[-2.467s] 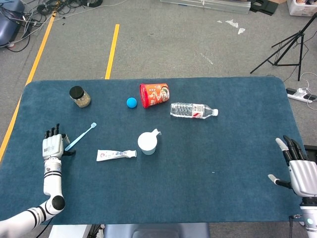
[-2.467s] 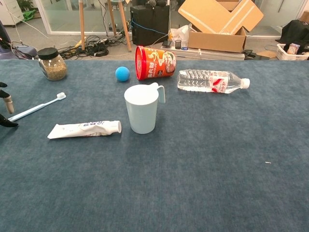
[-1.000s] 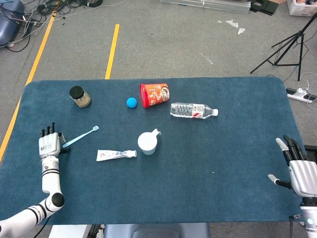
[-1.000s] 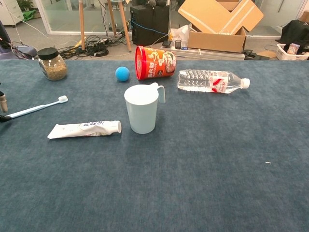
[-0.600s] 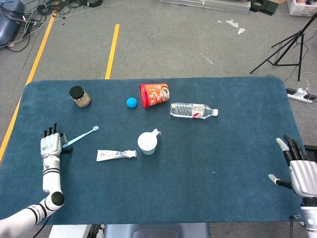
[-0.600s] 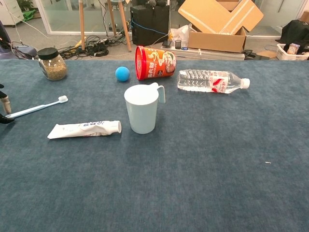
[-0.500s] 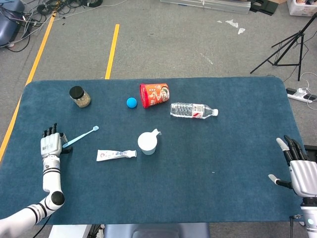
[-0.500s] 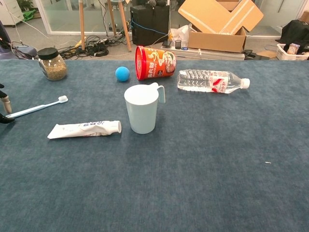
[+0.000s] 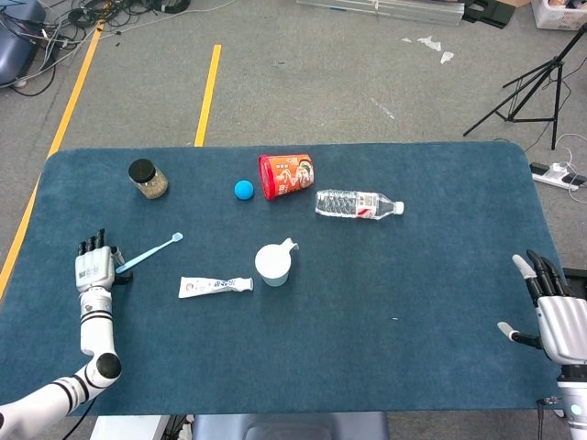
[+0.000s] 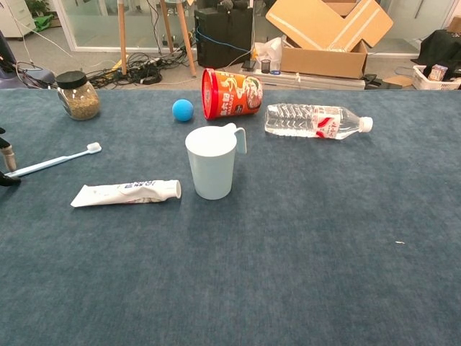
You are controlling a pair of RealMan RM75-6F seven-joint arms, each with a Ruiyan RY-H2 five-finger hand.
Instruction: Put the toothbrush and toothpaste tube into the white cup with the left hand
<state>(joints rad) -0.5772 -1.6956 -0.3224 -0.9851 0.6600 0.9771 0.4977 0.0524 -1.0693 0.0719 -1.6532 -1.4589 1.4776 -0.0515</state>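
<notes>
Ok, left robot hand (image 9: 94, 267) near table's left edge, pinching handle end of toothbrush (image 9: 149, 252); its long axis runs away toward blue ball. Toothpaste tube (image 9: 215, 286) lies flat beside cup. Right robot hand (image 9: 555, 316) open, empty, far right edge.

In the chest view my left hand (image 10: 6, 167) is cut off by the left edge; only a few fingertips show, and I cannot tell whether they touch the toothbrush (image 10: 52, 161), whose handle end runs to that edge. In the head view my right hand (image 9: 553, 310) is clipped by the right edge, and the chest view misses it altogether. The print on the toothpaste tube (image 9: 215, 286) is too small to read.
</notes>
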